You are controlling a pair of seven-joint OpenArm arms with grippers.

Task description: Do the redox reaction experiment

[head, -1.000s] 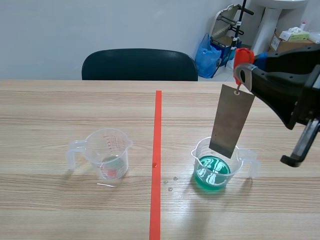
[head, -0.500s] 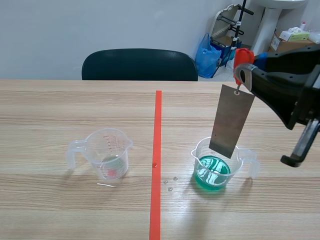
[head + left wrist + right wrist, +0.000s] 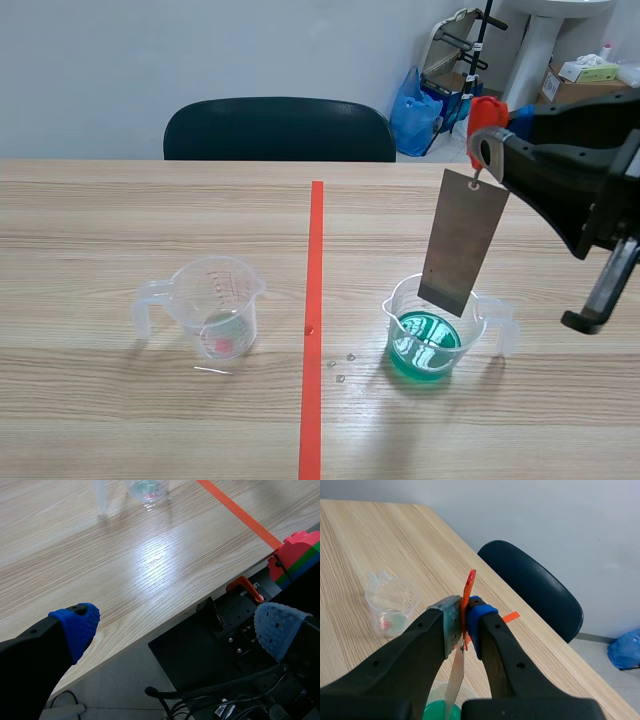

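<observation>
Grey metal plate (image 3: 462, 240) unmoved over the last second, its lower edge at the rim of the beaker (image 3: 437, 335), seemingly above the green liquid. Dip still pending: the right gripper (image 3: 465, 617) stays clamped on the red tab (image 3: 469, 586) — the left gripper (image 3: 177, 627) gapes, empty.

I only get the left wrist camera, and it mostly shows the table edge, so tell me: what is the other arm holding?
Observer: The right gripper is shut on a red tab, and a grey metal plate hangs from it.
Operator: Is it in a cup?
Observer: Its lower end hangs over the mouth of the cup of green liquid; I cannot tell whether it touches the liquid.
Operator: Where's that cup?
Observer: Across the tape line from the clear measuring cup.
</observation>
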